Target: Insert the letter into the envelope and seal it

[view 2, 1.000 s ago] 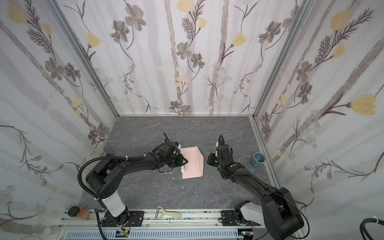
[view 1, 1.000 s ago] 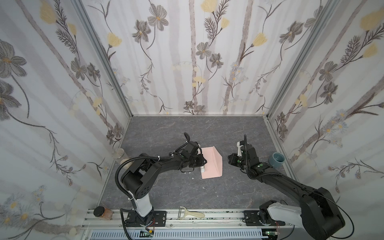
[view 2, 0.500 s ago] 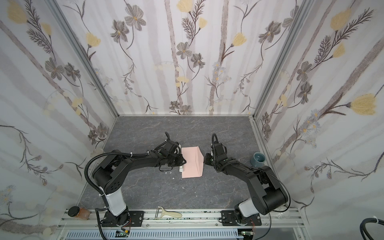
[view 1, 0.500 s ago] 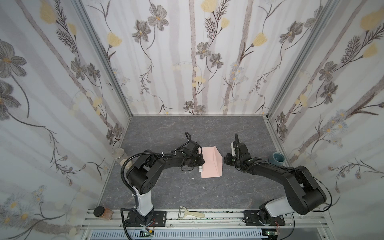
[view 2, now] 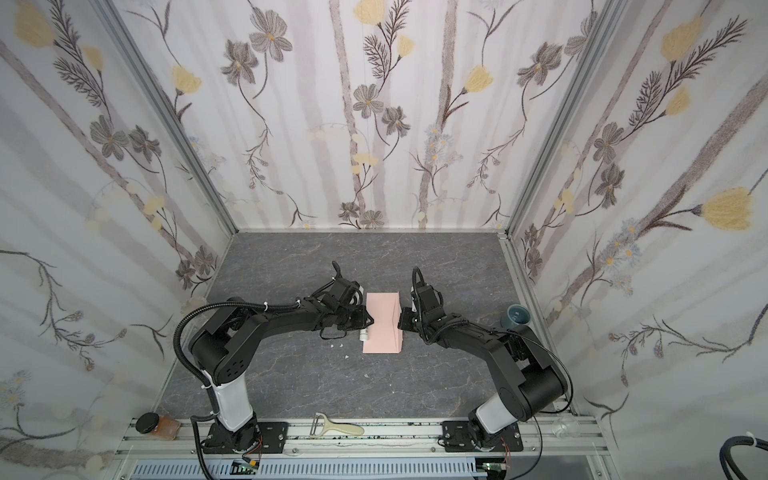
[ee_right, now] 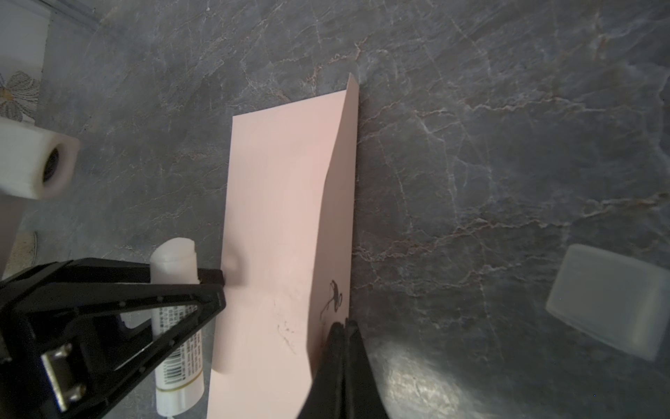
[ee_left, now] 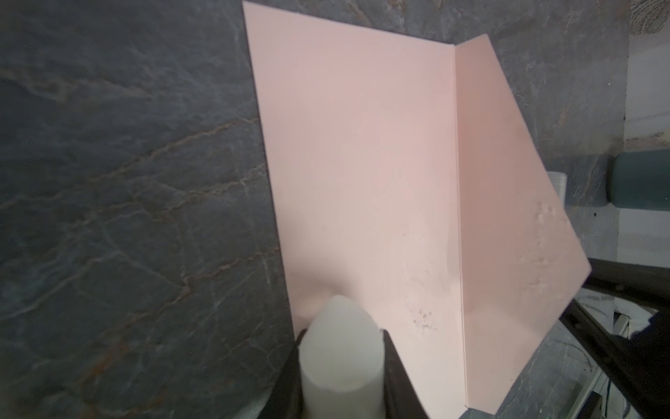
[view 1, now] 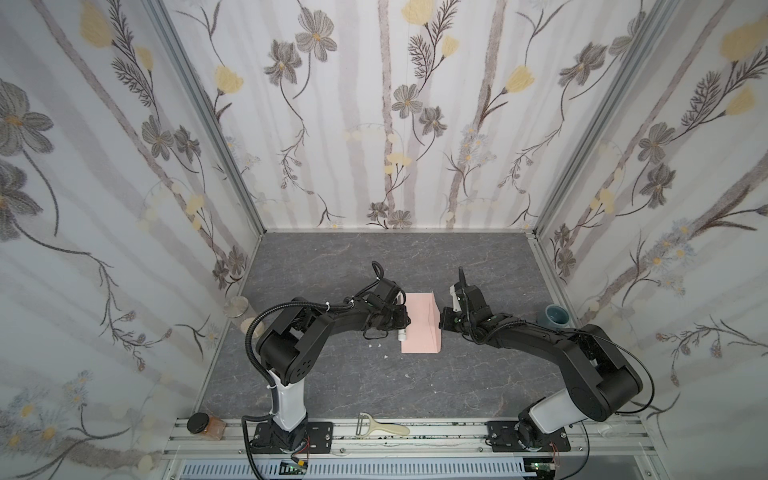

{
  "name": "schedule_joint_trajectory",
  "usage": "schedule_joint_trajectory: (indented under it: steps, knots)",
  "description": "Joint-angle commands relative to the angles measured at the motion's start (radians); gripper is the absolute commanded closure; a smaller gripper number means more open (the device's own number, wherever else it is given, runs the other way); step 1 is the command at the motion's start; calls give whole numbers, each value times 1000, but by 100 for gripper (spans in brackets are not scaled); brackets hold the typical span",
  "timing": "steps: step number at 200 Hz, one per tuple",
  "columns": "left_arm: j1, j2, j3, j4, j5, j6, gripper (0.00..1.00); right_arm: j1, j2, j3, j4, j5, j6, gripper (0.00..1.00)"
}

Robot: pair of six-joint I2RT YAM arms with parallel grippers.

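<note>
Right tool point(ee_right: 343, 326) swung in from 3 o'clock, now clenched on raised flap point(ee_left: 507, 217) of envelope point(view 1: 420, 328) mid worktop point(view 1: 353, 382); left tool point(ee_left: 340, 341) grips glue stick point(ee_right: 174, 268) at its 9 o'clock edge; letter unseen, likely inside; sealing step: next fold flap toward 9 o'clock, press flat.

The matte black left arm point(view 1: 345, 322) and matte black right arm point(view 1: 536, 332) have rounded joint housings, a white lower link point(view 1: 289, 401) and a black bolted base plate point(view 1: 320, 432). A ribbed black cable conduit point(view 1: 248, 336) loops off the left. Black triangular jaws carry silver screws point(ee_right: 64, 350).
</note>
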Motion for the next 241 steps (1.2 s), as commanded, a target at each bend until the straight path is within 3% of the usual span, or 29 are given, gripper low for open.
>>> schedule_joint_trajectory:
  steps: [1,241]
  knots:
    - [2,8,3,-65,-25,10,100,19,20,29,44,-12,7,96]
    - [1,54,46,-135,5,-18,100,62,301,227,-126,-111,-66,99]
